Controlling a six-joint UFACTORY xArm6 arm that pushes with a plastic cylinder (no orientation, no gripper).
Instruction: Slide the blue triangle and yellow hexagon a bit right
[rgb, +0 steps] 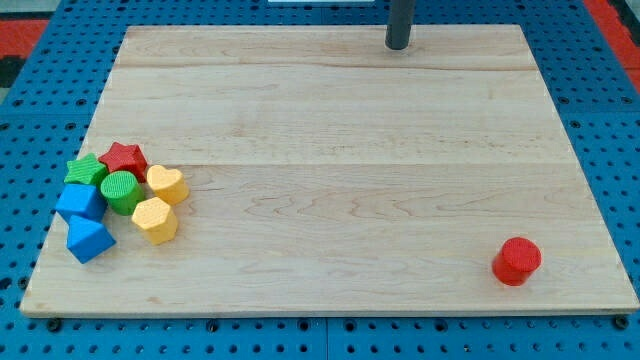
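Observation:
The blue triangle (89, 239) lies near the board's bottom-left corner, the lowest block of a cluster. The yellow hexagon (154, 220) sits just to its right and slightly higher. My tip (398, 45) is at the view's top, right of centre, near the board's far edge. It is far from both blocks and touches nothing.
The same cluster holds a blue cube (80, 201), a green cylinder (121, 192), a green star (87, 171), a red star (123, 158) and a yellow heart (166, 184). A red cylinder (516, 261) stands alone at the bottom right. The wooden board (340, 150) rests on a blue pegboard.

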